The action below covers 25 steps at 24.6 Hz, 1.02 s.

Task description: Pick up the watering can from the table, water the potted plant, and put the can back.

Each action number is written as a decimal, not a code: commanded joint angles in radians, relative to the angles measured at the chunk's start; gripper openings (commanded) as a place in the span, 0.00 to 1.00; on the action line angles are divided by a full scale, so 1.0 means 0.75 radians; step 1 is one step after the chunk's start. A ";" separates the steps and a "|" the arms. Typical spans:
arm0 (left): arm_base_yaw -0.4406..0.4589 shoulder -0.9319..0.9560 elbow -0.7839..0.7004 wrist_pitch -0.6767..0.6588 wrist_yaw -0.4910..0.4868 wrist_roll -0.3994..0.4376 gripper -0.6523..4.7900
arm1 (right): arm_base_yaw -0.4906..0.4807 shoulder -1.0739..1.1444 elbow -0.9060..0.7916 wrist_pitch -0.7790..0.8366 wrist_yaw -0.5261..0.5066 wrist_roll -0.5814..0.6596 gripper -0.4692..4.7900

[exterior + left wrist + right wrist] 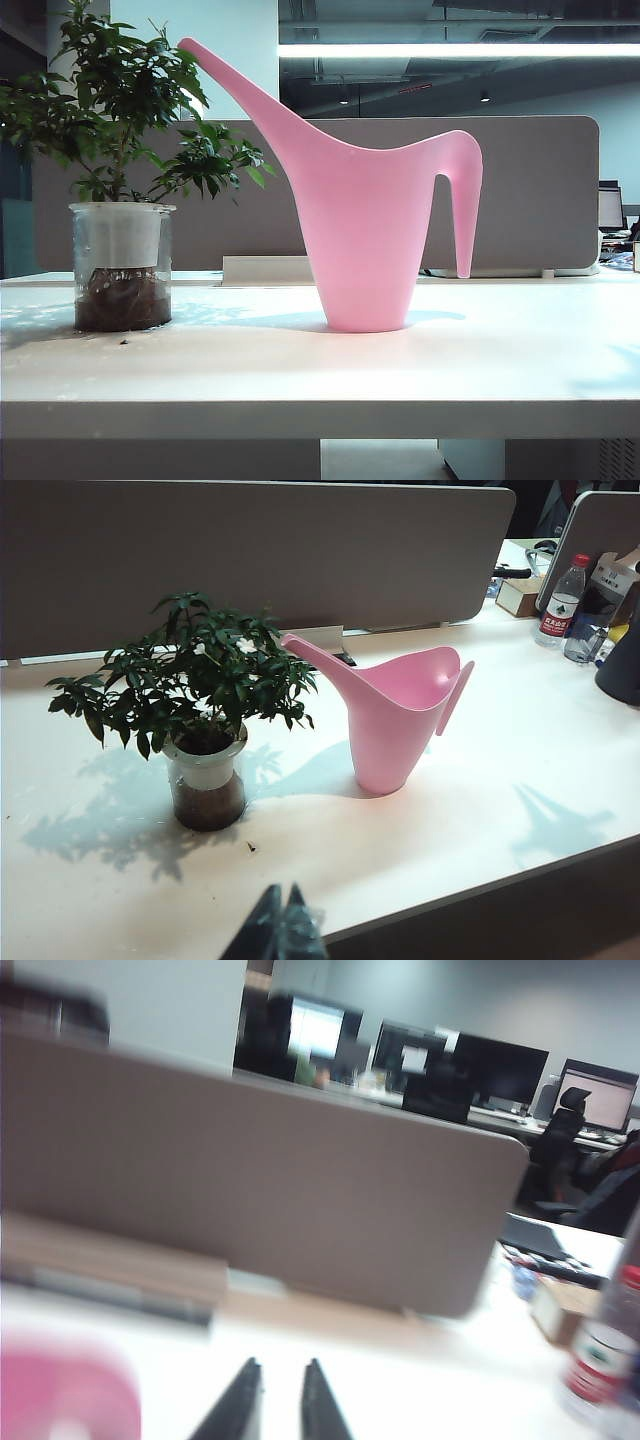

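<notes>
The big smooth pink plastic watering can (365, 230) stands untouched on the white surface (500, 370) beside the leafy potted plant (122, 180), so the slightly spread right claw (282, 1400) must reach its handle, while the left claw (283, 920) waits pressed together.

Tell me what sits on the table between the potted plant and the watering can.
Nothing: in the exterior and left wrist views, only bare table and shadow separate the potted plant from the watering can. Leaves overhang toward the spout.

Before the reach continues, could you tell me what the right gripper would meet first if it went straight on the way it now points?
Probably the grey desk divider: the right gripper, jaws slightly apart, points across bare table toward it. The watering can sits off to one side; blur leaves depth uncertain.
</notes>
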 commanded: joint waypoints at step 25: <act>-0.001 0.001 0.002 -0.005 0.000 0.005 0.11 | -0.011 1.275 -0.221 1.339 -0.439 0.312 0.73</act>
